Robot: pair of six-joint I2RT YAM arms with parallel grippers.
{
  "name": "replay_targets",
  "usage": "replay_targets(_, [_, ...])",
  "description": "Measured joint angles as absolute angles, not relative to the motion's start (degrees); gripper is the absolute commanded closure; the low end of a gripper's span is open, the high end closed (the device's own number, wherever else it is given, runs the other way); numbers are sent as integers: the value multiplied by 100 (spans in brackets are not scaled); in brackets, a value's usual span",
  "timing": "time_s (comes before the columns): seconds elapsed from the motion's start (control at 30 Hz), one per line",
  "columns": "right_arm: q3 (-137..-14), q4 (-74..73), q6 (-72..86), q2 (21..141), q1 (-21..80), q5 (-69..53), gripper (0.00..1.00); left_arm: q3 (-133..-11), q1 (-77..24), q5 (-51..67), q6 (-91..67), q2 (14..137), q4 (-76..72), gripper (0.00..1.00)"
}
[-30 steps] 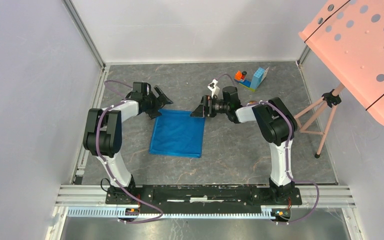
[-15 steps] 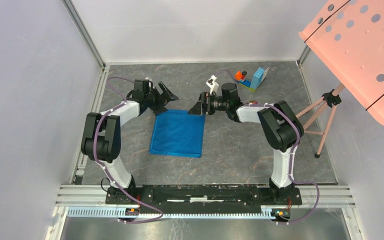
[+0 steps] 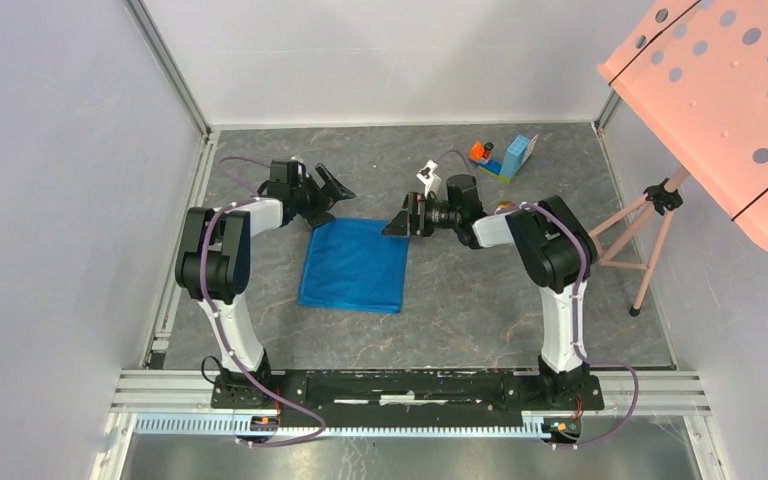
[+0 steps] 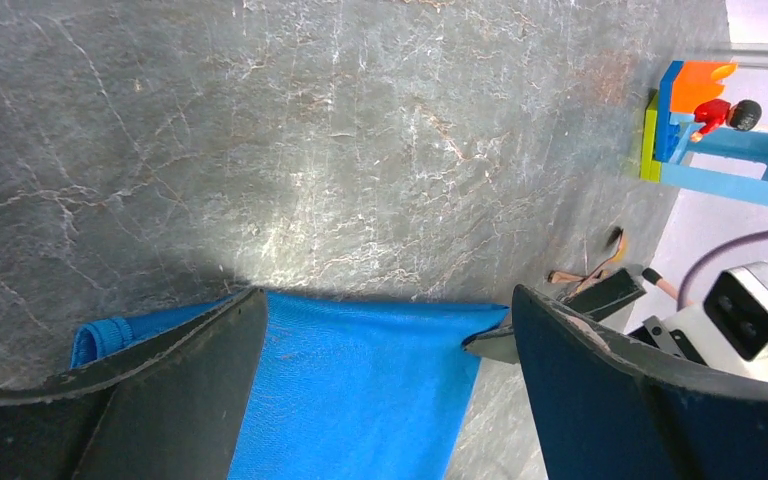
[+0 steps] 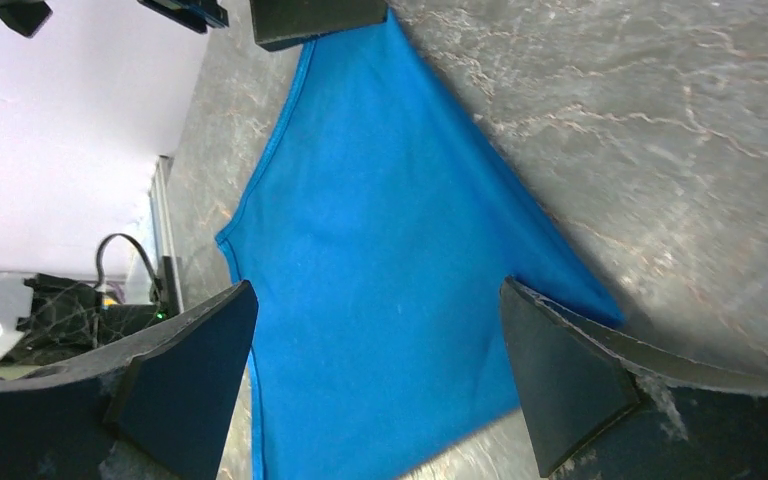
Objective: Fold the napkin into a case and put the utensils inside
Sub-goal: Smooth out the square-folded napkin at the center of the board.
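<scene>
Mounting rail [image 3: 410, 400]: ribbed aluminium bar at the near edge, carrying both arm bases.
Table [image 3: 460, 320]: matte dark grey top with pale stone-like veining; bare around the cloth, which leaves room for folding.
Napkin [image 3: 353, 266]: bright blue thin cloth with a faint sheen and a stitched hem. It lies flat mid-table as a near-square, not yet a narrow case. The rolled hem at its far left corner suggests doubled layers, though the wrist view is too oblique to be sure.
Left gripper [image 3: 327, 203]: black wedge-shaped fingers spread wide with nothing between them, low at the napkin's far left corner. Judged to be set there to pinch that corner for a fold.
Right gripper [image 3: 398, 217]: fingers likewise spread wide and empty, at the far right corner. It mirrors the left, probably so both corners lift together and the edge stays straight.
Utensils [image 4: 610, 240]: thin copper-gold slivers on the table behind the right gripper, mostly hidden; they lie apart from the napkin and are not yet inside anything.
Toy block piece [image 3: 505, 158]: hard plastic bricks in light blue, orange and yellow-green, at the far right of the table, well apart from the napkin.
Perforated panel [image 3: 720, 80]: salmon-pink sheet with round holes on a thin tripod, standing on the table at far right.
</scene>
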State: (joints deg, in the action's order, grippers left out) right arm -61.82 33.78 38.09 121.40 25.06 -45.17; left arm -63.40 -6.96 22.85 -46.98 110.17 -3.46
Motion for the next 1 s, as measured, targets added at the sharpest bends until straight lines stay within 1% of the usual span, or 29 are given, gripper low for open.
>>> replay_targets(0.2, [-6064, 2246, 2923, 11504, 2394, -4064, 2, -6337, -705, 2235, -4593, 10938, -242, 0])
replay_targets(0.3, [-5957, 1778, 2659, 11019, 2401, -3900, 2, -6370, -805, 1946, -4318, 10680, 344, 0])
replay_targets(0.4, [-5865, 1612, 2534, 10556, 2512, -3887, 2, -6512, -982, 1682, -4027, 10318, 947, 0])
replay_targets(0.47, [-5747, 1769, 2617, 10388, 2683, -3946, 2, -6493, -1120, 1603, -3966, 9966, 1140, 0])
replay_targets(0.53, [-5546, 2051, 2801, 10333, 2961, -4069, 2, -6276, -1236, 1553, -3959, 9511, 1138, 0])
replay_targets(0.63, [-5183, 2364, 3085, 10337, 3374, -4233, 2, -5627, -1337, 1529, -3979, 8875, 1033, 0])
replay_targets(0.77, [-4801, 2565, 3253, 10440, 3618, -4421, 2, -4864, -1323, 1365, -4040, 8683, 1072, 0])
replay_targets(0.9, [-4670, 2300, 3024, 10466, 3581, -4390, 3, -4366, -1321, 1210, -4047, 8549, 1236, 0])
replay_targets(1.0, [-4670, 1887, 2628, 10392, 3632, -4193, 4, -4327, -1321, 1184, -4045, 8123, 1402, 0])
